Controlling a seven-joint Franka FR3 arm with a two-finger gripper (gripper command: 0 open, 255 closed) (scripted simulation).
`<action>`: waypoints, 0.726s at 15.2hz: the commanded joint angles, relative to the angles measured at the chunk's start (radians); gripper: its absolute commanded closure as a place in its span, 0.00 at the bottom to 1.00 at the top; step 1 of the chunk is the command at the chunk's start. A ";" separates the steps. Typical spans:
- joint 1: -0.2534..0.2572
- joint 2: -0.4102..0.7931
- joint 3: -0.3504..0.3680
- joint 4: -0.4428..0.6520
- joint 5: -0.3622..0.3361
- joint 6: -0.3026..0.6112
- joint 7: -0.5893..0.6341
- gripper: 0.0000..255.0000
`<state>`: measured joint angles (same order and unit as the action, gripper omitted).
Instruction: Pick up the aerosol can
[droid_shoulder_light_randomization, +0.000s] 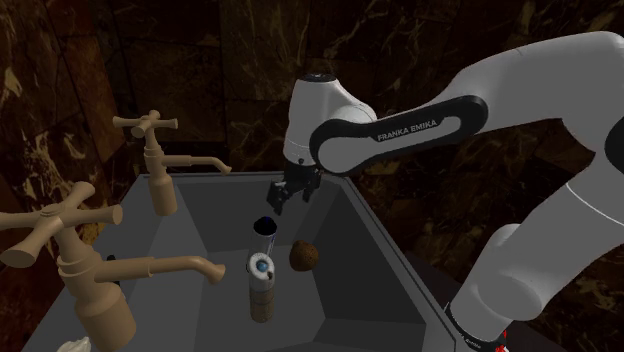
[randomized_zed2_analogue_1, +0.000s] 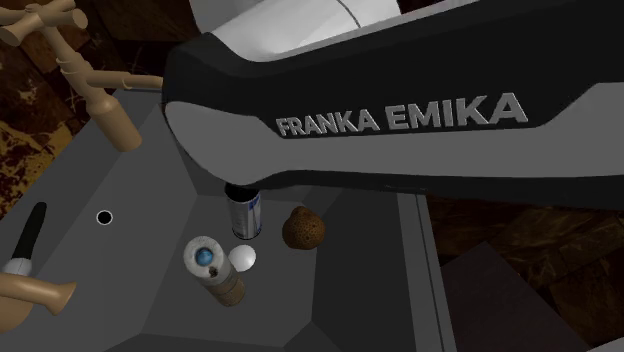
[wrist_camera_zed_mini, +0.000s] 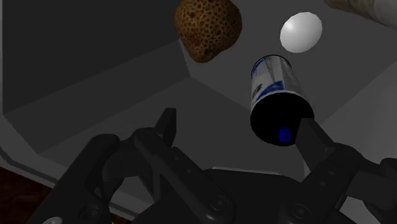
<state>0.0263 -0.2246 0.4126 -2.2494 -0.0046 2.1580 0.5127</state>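
The aerosol can (droid_shoulder_light_randomization: 265, 236) stands upright on the floor of a dark grey sink (droid_shoulder_light_randomization: 370, 250). It has a silver body with blue and white print and a black cap. In the second exterior view the can (randomized_zed2_analogue_1: 242, 214) pokes out from under the arm's forearm. My gripper (droid_shoulder_light_randomization: 286, 194) hangs open just above and behind the can, inside the basin. In the wrist view the can (wrist_camera_zed_mini: 275, 89) sits close to one fingertip (wrist_camera_zed_mini: 312, 136), off to the side of the gap, and the gripper (wrist_camera_zed_mini: 238, 130) holds nothing.
A brown pitted ball (randomized_zed2_analogue_1: 303, 229), a white egg-shaped thing (randomized_zed2_analogue_1: 242, 257) and a bottle with a white top (randomized_zed2_analogue_1: 212, 264) lie close around the can. Tan cross-handled taps (droid_shoulder_light_randomization: 160, 160) (droid_shoulder_light_randomization: 85, 270) overhang the sink's rim. A drain hole (randomized_zed2_analogue_1: 104, 216) marks the sink wall.
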 joint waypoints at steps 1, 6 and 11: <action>-0.006 0.086 0.037 0.058 -0.051 0.021 0.084 0.00; 0.005 0.254 0.078 0.168 -0.174 0.048 0.242 0.00; 0.008 0.286 0.076 0.133 -0.202 0.109 0.267 0.00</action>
<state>0.0329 0.0519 0.4886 -2.1128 -0.1986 2.2552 0.7724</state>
